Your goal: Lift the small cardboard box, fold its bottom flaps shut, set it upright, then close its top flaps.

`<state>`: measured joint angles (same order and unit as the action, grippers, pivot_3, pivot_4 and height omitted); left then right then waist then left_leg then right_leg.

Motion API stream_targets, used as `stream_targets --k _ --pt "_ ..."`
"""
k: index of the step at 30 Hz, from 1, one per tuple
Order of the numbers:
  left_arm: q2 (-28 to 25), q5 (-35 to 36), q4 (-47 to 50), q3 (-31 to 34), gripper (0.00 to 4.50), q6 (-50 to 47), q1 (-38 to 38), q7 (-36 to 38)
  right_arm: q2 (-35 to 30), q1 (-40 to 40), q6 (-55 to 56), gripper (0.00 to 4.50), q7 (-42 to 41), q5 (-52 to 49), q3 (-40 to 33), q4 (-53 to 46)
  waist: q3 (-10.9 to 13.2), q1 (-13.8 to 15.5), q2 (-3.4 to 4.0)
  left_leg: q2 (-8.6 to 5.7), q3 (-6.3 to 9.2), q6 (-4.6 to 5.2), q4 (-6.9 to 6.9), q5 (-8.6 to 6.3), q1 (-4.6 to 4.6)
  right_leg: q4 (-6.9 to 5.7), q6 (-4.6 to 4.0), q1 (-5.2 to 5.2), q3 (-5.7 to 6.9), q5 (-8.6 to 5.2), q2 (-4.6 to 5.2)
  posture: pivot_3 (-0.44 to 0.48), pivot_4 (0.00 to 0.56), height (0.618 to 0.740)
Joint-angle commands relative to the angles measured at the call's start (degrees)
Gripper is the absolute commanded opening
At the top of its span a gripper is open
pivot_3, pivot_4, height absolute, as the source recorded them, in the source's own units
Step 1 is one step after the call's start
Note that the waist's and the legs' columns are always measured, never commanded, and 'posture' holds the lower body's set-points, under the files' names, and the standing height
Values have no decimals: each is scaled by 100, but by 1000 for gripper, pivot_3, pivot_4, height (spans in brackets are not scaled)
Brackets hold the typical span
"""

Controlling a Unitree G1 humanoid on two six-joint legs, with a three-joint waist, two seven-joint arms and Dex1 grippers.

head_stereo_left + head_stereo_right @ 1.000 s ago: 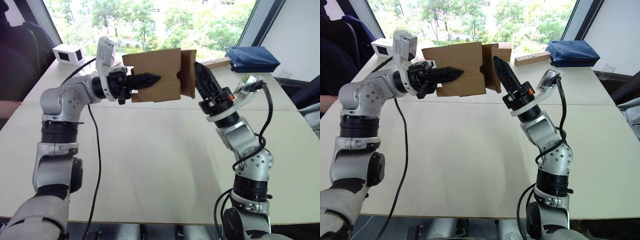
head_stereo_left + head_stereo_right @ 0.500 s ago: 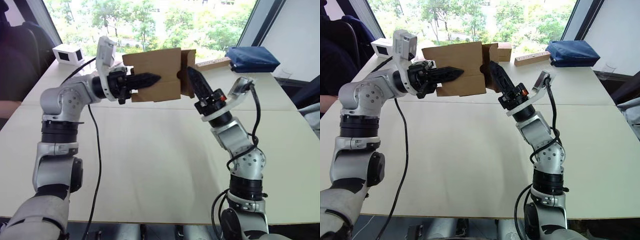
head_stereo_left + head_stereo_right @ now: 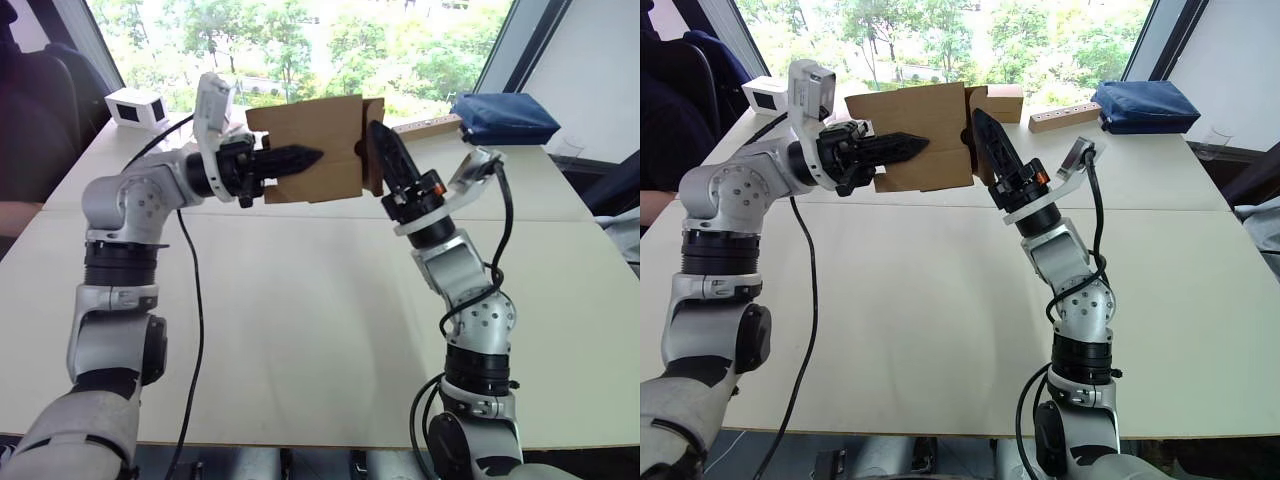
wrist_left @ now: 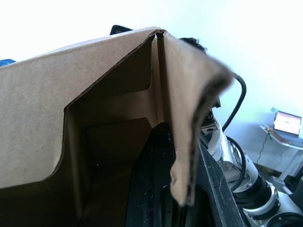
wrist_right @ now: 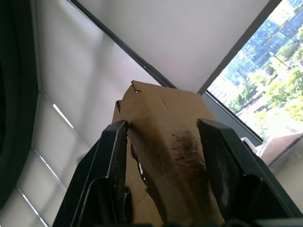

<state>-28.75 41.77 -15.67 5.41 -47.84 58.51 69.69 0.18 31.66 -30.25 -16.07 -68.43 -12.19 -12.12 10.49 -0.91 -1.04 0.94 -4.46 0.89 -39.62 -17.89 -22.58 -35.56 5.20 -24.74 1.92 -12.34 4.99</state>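
The bench point(image 3: 300, 300) is lying well below the work, so that the flaps are free to swing. I am holding the small cardboard box point(image 3: 310, 150) in the air above its far half, on its side, with one open end facing my right arm. My left end effector point(image 3: 310, 157) is pinching a wall of the box, one finger inside, to keep it steady. My right end effector point(image 3: 385, 150), fingers spread, is straddling a flap point(image 5: 165, 137) at that end, seemingly to press it inward.
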Motion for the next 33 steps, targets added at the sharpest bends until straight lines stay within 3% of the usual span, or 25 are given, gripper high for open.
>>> stream_targets --k 1,21,33 --pt "31 75 70 165 0 147 124 -44 170 108 172 2371 85 -72 -19 -145 0 -2 0 0 0 0 0 0 0 0 0 0 0 0 0 0 150 740" --pt "134 179 181 252 0 113 61 -229 700 372 735 2371 414 516 131 130 1 -8 1 0 0 0 1 0 0 0 0 -1 0 0 0 0 150 740" --pt "275 96 107 245 0 189 48 -368 1057 184 767 2371 547 600 556 -198 1 -11 2 0 0 -1 2 0 -1 1 0 -1 0 0 0 0 150 740"
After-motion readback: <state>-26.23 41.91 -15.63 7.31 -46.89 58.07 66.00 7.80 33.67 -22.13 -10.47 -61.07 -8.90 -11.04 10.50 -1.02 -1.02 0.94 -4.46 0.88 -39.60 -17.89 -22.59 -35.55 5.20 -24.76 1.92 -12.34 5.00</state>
